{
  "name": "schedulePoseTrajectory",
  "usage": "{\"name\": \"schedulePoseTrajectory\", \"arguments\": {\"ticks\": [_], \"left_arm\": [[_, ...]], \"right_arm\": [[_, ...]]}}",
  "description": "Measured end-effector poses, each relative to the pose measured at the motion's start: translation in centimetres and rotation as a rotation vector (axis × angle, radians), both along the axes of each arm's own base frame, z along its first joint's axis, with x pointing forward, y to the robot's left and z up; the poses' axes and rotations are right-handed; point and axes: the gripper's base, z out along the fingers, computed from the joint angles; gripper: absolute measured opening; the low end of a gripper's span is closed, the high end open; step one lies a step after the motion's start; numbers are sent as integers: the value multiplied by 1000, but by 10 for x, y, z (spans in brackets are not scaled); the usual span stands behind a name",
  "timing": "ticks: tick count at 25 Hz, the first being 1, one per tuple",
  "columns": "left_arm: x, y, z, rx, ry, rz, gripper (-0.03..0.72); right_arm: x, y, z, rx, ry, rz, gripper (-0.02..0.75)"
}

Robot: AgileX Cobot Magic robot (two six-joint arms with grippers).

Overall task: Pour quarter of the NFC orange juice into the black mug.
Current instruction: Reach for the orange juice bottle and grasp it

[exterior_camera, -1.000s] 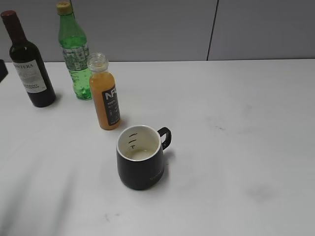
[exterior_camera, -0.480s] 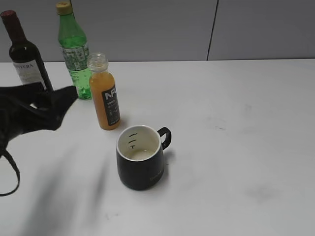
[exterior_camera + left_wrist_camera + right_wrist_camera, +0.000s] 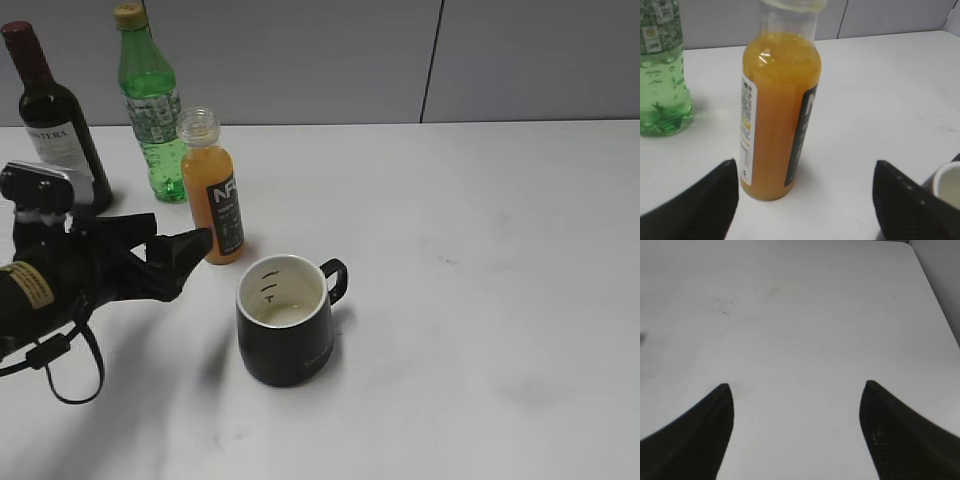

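No juice has been poured yet, as far as can be judged: the small clear plastic bottle of orange juice with the black "NFC" label (image 3: 213, 190) stands upright and uncapped in the upper left of the exterior view, full nearly to its shoulder. The squat matte black mug with the white inside (image 3: 285, 320) sits at centre frame, right of and below the bottle. Only a faint pale residue is seen at its bottom. Grasping, lifting and tilting are all left to do.

The left end effector (image 3: 805, 197) is held spread apart, the bottle still ahead of its fingertips. The right end effector (image 3: 796, 427) is likewise spread, over bare white bench (image 3: 805, 315).
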Motion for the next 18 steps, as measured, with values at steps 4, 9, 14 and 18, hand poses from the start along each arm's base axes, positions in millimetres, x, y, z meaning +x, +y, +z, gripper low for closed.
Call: {"name": "schedulePoseTrajectory", "arguments": {"ticks": [4,9,14,18], "left_arm": [[12,-6,-9,-1,-3,-6,645],[25,-11,-15,27,-27,-16,645],[41,-10,-19,49,-48,-2,645],[52,-10,-22,51,-55,6,643]], "right_arm": [[0,0,0,0,0,0,594],[0,0,0,0,0,0,594],[0,0,0,0,0,0,594],[0,0,0,0,0,0,594]]}}
